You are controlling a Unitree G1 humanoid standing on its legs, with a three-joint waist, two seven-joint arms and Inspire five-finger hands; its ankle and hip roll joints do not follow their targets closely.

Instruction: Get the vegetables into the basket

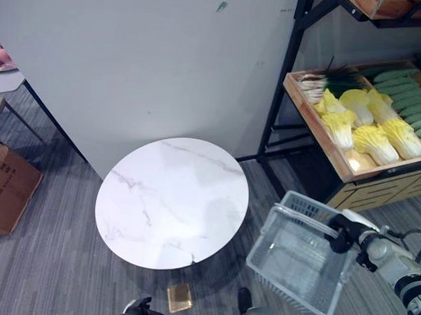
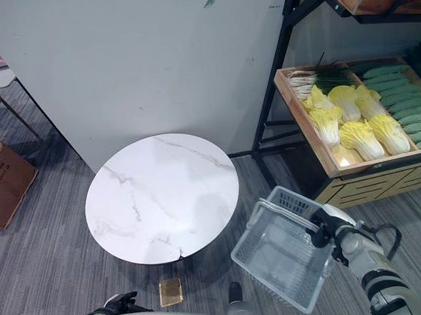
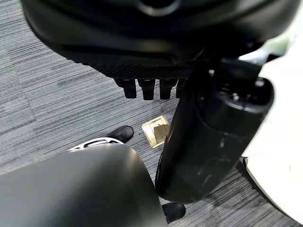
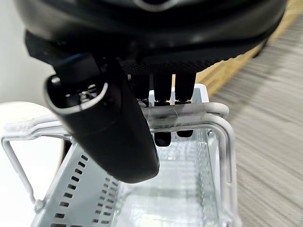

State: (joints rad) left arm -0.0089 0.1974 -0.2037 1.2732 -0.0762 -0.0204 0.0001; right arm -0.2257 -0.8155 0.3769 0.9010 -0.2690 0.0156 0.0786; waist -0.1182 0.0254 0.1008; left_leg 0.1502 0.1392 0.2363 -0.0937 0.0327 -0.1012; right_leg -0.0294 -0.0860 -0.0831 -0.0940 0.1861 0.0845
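Observation:
My right hand (image 1: 345,233) is shut on the white handle (image 4: 189,113) of an empty clear plastic basket (image 1: 295,263), which hangs tilted above the carpet right of the table. In the right wrist view its fingers (image 4: 161,87) curl round the handle bar and the thumb (image 4: 106,125) lies across it. The vegetables lie in a wooden crate (image 1: 316,116) on the shelf at the far right: yellow cabbages (image 1: 367,128), green cucumbers (image 1: 410,99) and scallions (image 1: 324,82). My left hand (image 1: 140,310) hangs low at the bottom edge, relaxed and holding nothing, its thumb (image 3: 213,137) over the carpet.
A round white marble table (image 1: 171,201) stands in the middle, bare. A black shelf frame (image 1: 282,98) carries the crate, with a grey wall panel behind. A cardboard box (image 1: 9,185) sits at the left. A brass floor plate (image 1: 179,297) lies below the table.

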